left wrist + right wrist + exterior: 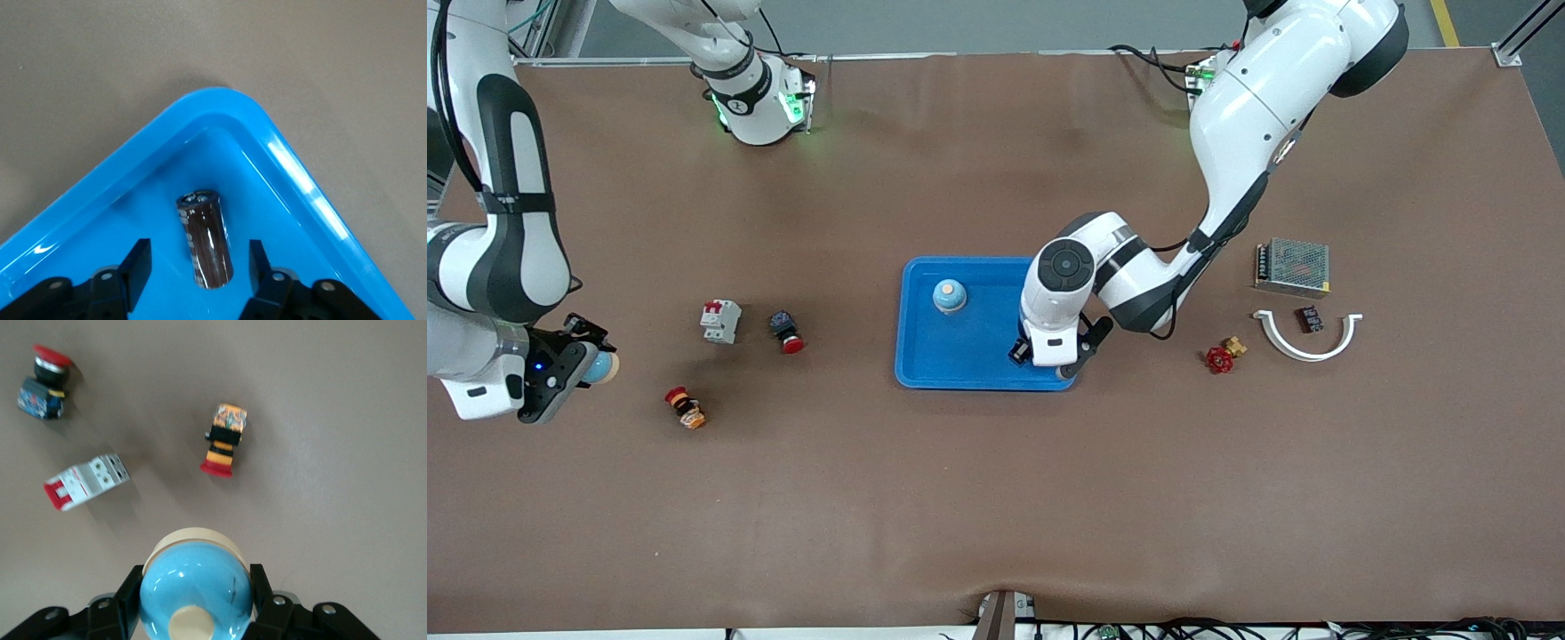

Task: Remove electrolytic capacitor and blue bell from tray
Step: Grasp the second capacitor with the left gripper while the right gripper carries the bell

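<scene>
A dark brown capacitor [205, 237] lies on its side in a corner of the blue tray [220, 100]. My left gripper [198, 252] hangs low over it, open, with a gap between the capacitor and each finger. From the front, that gripper [1042, 360] is over the tray's [960, 356] corner nearest the camera, toward the left arm's end. A light-blue bell [197, 587] with a cream base and button sits between the fingers of my right gripper [197, 577], which is shut on it. That gripper [591, 360] holds its bell [603, 366] above the table at the right arm's end. Another blue bell [950, 296] stands in the tray.
Between the right gripper and the tray lie a white circuit breaker [720, 320], a red push button [786, 333] and an orange-and-red switch [685, 407]. Toward the left arm's end sit a metal power supply [1292, 267], a white curved bracket [1305, 342], a small black module [1309, 318] and a red valve [1221, 357].
</scene>
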Tool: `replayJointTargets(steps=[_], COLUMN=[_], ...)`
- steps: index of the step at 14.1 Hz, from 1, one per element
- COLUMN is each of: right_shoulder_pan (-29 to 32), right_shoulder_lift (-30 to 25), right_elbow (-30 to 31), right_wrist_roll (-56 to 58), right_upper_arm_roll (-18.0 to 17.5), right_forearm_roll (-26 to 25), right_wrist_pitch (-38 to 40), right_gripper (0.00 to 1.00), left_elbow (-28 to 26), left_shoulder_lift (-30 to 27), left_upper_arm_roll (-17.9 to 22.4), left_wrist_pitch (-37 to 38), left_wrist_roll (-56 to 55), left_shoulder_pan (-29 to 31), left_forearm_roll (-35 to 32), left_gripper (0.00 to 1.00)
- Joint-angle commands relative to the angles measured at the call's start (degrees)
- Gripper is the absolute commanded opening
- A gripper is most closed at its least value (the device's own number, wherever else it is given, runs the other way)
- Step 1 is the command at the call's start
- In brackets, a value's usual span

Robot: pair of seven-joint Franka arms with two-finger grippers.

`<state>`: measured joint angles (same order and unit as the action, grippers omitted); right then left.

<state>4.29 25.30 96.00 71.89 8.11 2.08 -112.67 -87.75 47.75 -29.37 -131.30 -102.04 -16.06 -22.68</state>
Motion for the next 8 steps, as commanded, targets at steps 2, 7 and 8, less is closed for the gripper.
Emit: replayJointTargets(steps=[2,7,8], right_shoulder_pan=[4.23,7.49,7.75], right_shoulder_lift=[-1.57,-1.66,-1.57], right_elbow=[4.97,13.14,14.55], right_wrist_roll=[6.4,10.63,10.9], right_upper_arm_roll=[-1.17,-1.34,-1.43], right_forearm_roll=[-0.23,0.56,0.73], right_wrist_pitch=[-4.48,-13.52,-15.11], right_gripper=[0.41,0.41,0.41], left_elbow=[1.53,1.53,1.53], left_shoulder_lift=[1.55,2.7,2.52], left_upper_arm_roll=[2.21,2.3,2.3], left_wrist_pitch=[-1.33,-2.12,-2.12], left_wrist_roll=[-1.93,-2.02,-1.58], left_shoulder_pan=[-2.13,-2.39,-2.31], left_forearm_roll=[0.18,0.1,-0.08], left_gripper=[0.56,0.29,0.1])
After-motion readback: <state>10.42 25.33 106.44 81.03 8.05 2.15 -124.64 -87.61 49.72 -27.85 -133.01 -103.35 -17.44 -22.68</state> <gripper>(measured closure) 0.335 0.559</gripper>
